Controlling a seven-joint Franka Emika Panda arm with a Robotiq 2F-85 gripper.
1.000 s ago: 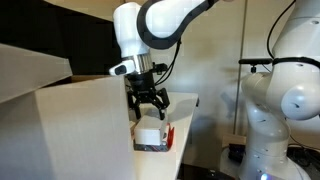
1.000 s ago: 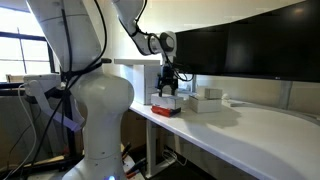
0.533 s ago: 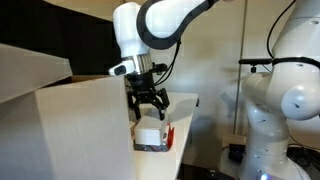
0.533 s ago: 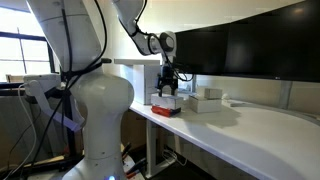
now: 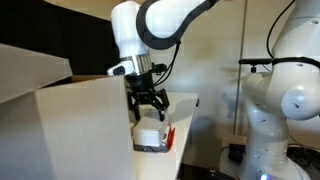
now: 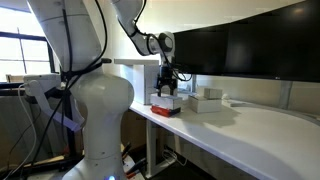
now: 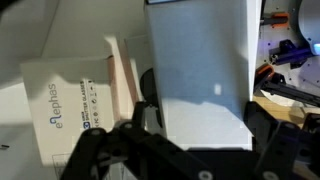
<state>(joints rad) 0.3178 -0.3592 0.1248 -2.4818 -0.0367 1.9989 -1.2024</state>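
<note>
My gripper hangs open just above a small white box that sits in a red-edged tray near the end of the white table. In an exterior view the gripper stands over the same white box and red tray. In the wrist view the white box fills the space between my two dark fingers, which flank it without clearly touching it.
A second white box lies on the table behind the tray. A printed white carton lies beside the box. A large white robot body stands close. Dark monitors line the back.
</note>
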